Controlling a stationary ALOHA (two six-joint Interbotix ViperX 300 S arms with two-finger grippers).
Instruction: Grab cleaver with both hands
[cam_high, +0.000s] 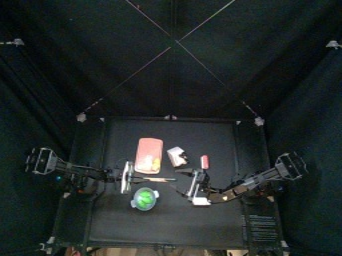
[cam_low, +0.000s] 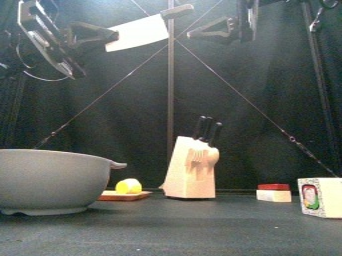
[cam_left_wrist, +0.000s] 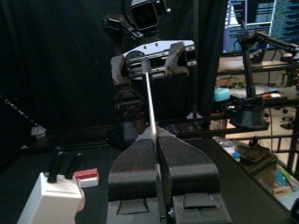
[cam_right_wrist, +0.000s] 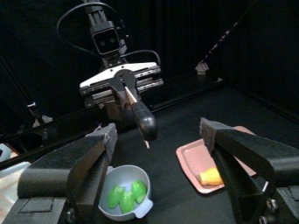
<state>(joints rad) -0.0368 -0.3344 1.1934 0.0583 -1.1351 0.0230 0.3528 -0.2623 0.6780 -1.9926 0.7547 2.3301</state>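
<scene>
The cleaver (cam_low: 139, 36), with a white blade and a dark handle, is held high above the table. My left gripper (cam_left_wrist: 156, 144) is shut on its blade, which shows edge-on in the left wrist view (cam_left_wrist: 153, 105). In the right wrist view the dark handle (cam_right_wrist: 142, 122) points toward my right gripper (cam_right_wrist: 158, 162). That gripper is open wide, its jaws short of the handle and not touching it. In the top view the two grippers face each other over the table's front half, left (cam_high: 128, 178) and right (cam_high: 195, 186).
A bowl (cam_low: 47, 180) holding green pieces (cam_right_wrist: 122, 194) stands below the grippers. A salmon cutting board (cam_high: 147, 152) carries a lemon (cam_low: 128, 186). A white knife block (cam_low: 191, 165), a small red-and-white block (cam_low: 274, 192) and a carton (cam_low: 318, 197) stand on the table.
</scene>
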